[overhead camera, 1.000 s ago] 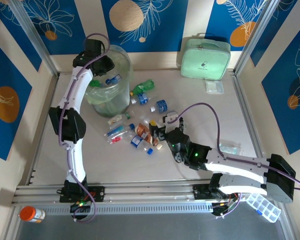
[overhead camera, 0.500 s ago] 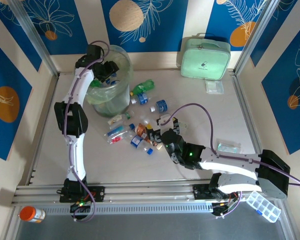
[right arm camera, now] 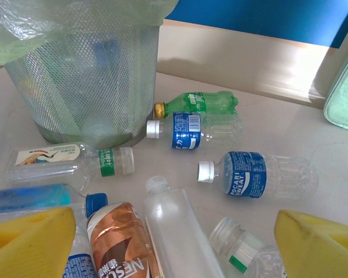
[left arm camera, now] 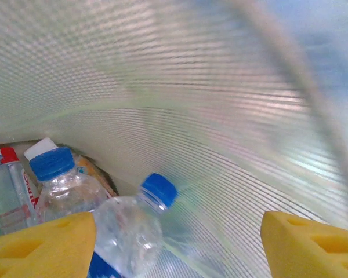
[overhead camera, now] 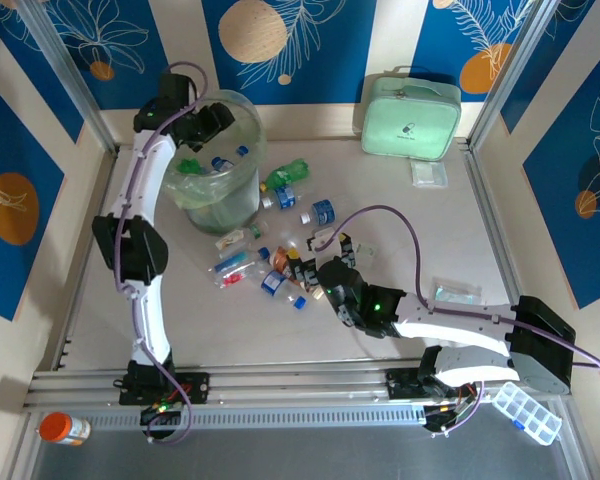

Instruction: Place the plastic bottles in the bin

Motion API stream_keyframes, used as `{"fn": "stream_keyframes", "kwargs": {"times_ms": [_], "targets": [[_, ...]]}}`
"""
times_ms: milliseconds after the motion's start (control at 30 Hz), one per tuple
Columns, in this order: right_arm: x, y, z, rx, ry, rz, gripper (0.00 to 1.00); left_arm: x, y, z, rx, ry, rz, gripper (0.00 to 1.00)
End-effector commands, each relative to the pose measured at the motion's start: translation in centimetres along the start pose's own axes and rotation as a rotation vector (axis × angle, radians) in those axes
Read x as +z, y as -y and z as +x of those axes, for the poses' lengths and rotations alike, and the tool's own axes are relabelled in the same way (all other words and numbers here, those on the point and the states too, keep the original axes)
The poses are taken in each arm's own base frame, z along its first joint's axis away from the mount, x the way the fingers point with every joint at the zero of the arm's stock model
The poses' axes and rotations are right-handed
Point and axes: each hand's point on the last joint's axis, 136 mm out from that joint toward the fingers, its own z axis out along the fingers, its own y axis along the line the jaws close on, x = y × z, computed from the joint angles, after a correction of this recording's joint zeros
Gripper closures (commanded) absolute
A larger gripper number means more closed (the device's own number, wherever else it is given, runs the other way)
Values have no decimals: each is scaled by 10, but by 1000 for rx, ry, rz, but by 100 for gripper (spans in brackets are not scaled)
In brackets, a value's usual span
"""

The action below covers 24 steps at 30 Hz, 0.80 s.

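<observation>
Both pincers stand wide, holding nothing. Your left gripper (left arm camera: pixel 175 246) hangs inside the bin (overhead camera: pixel 238 195), and a few plastic bottles (left arm camera: pixel 127 231) lie below it in the green bag. Your right gripper (right arm camera: pixel 175 243) hovers well above the loose bottles (right arm camera: pixel 261 174) on the table (overhead camera: pixel 450 230), beside the bin.
</observation>
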Motion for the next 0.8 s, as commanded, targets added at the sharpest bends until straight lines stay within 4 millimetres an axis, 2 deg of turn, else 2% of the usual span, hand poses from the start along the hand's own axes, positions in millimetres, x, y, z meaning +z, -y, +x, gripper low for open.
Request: {"fn": "stream_keyframes", "kwargs": {"times_ms": [0,133,300,400,467,533,600,767], "targets": [[-2,1,-19,48,46,8,10,-63,31,-8,73,74,53,26],[-3,2,-18,64,36,-12,11,-104,46,7,143,140,35,27],[-3,-3,-16,49,16,-63,13,-143,51,45,174,205,18,29],[-4,-10,-14,44,6,-114,15,-164,57,81,204,234,41,30],[-5,-13,-13,44,-2,-143,16,-173,59,113,256,233,49,31],[-3,-12,-11,52,-20,-150,17,-179,56,142,299,222,59,31],[-1,-10,-8,62,-38,-154,19,-175,42,172,310,201,55,32],[5,-7,-2,58,-73,-157,25,-150,6,239,342,123,47,32]]}}
